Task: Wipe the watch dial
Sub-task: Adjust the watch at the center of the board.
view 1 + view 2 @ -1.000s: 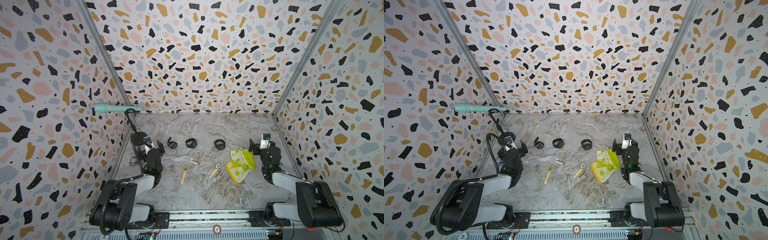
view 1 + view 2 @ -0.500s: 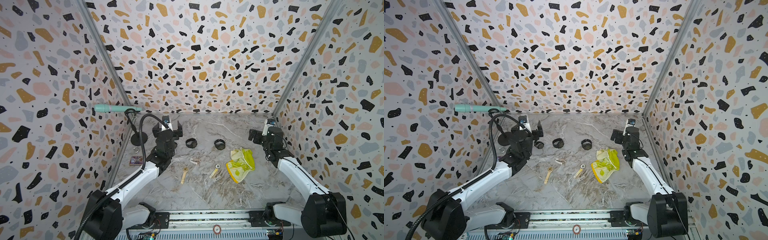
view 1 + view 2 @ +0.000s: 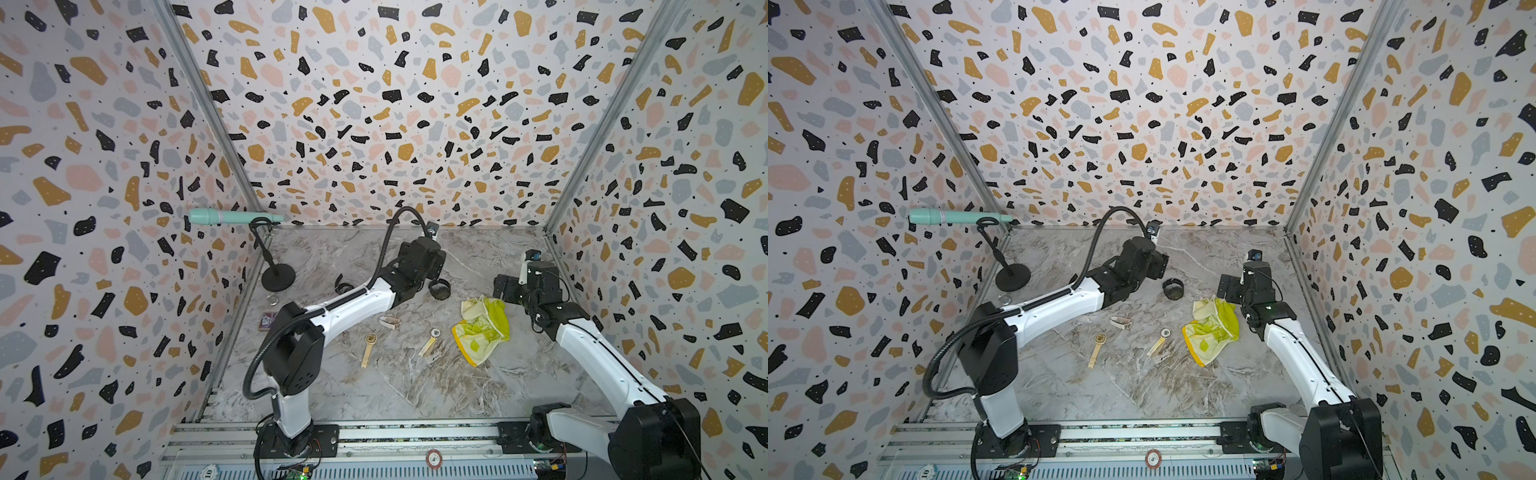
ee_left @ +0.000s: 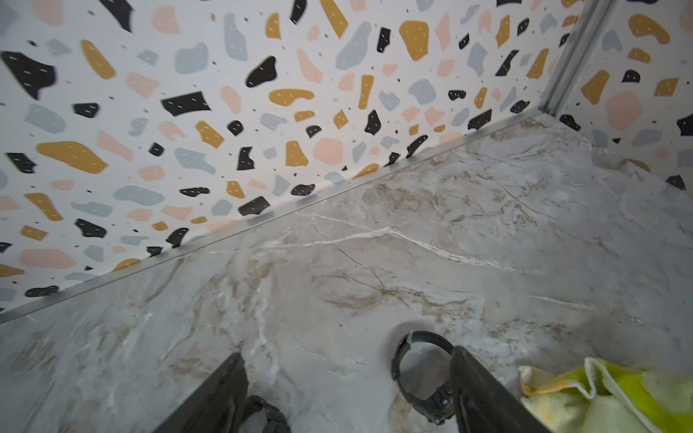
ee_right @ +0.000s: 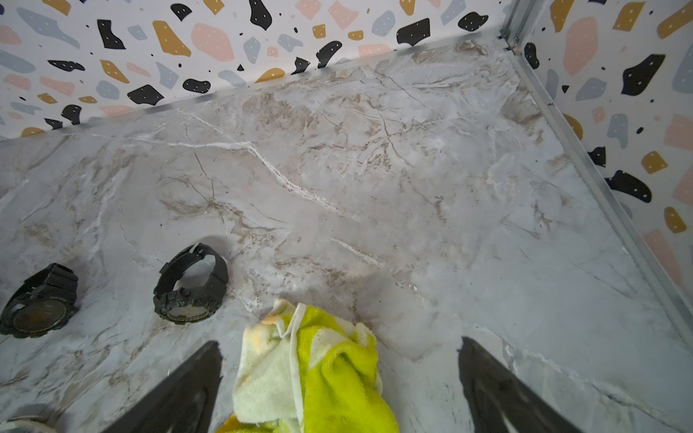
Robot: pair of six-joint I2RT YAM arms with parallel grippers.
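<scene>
**Watch (image 4: pixel 264 414) between the parted left jaws; cloth under the right**

It is black and lies on the marble tabletop (image 4: pixel 375 262), showing only at the edge of the left wrist view, between the left fingers (image 4: pixel 221 397). The left jaws stand apart and clamp nothing. In both top views the left arm (image 3: pixel 353 303) hides it.

A second black watch (image 3: pixel 439 289) sits just beside it, partly behind the other left finger, with the yellow cloth (image 3: pixel 482 328) near. The right jaws are spread wide, with the crumpled cloth between the right fingers (image 5: pixel 180 393). Whether they touch it I cannot tell.

A third black watch (image 3: pixel 344 286) shows beside the left arm. Toward the rail lie a gold-strapped watch (image 3: pixel 368 347), another gold one (image 3: pixel 430 340) and a small pale watch (image 3: pixel 390 321). A teal microphone (image 3: pixel 224 217) on a stand is by the left wall.
</scene>
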